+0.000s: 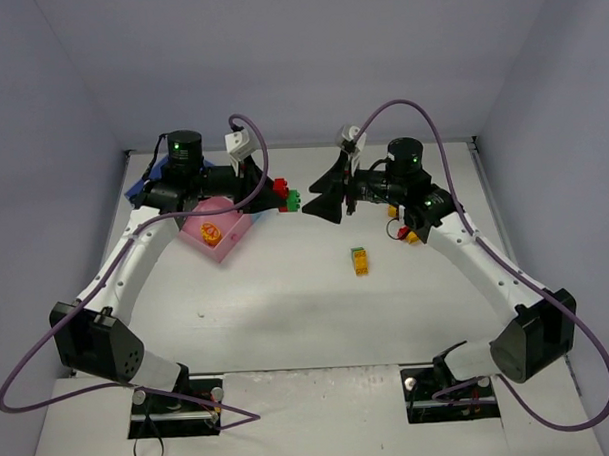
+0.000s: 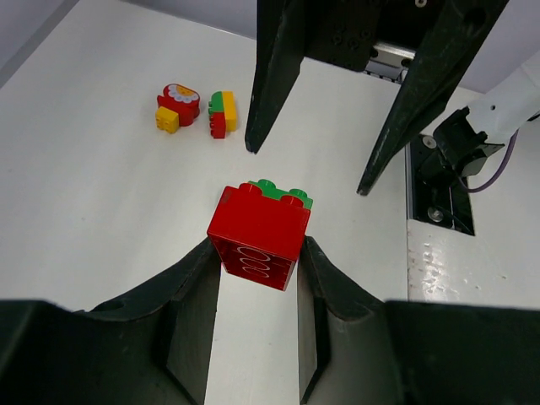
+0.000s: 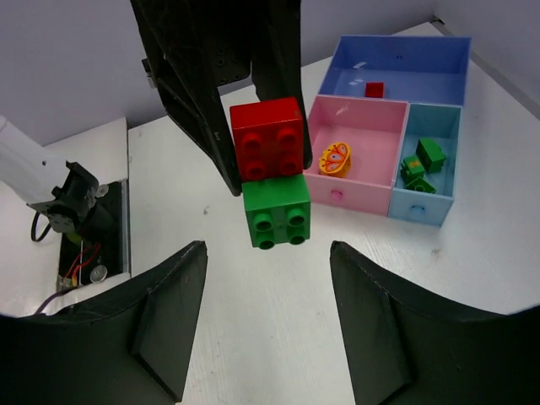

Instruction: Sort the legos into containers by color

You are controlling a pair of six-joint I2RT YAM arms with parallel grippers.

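Observation:
A red brick [image 2: 260, 232] with a green brick [image 2: 283, 191] stuck to it is held above the table; my left gripper [image 2: 257, 261] is shut on the red one. From the top view the pair [image 1: 286, 194] hangs between the two arms. My right gripper [image 3: 267, 249] is open, facing the green brick [image 3: 276, 213], its fingers on either side just short of it. The tray's blue compartment [image 3: 422, 84] holds a small red brick [image 3: 374, 89], the pink one [image 3: 371, 135] a yellow-orange piece [image 3: 334, 158], the teal one [image 3: 419, 205] green bricks [image 3: 420, 160].
A yellow-and-green lego [image 1: 360, 260] lies on the table in front of the right arm. Two small multicoloured stacks [image 2: 177, 105] [image 2: 223, 113] lie by the right arm's forearm [image 1: 400, 233]. The tray [image 1: 217, 231] sits under the left arm.

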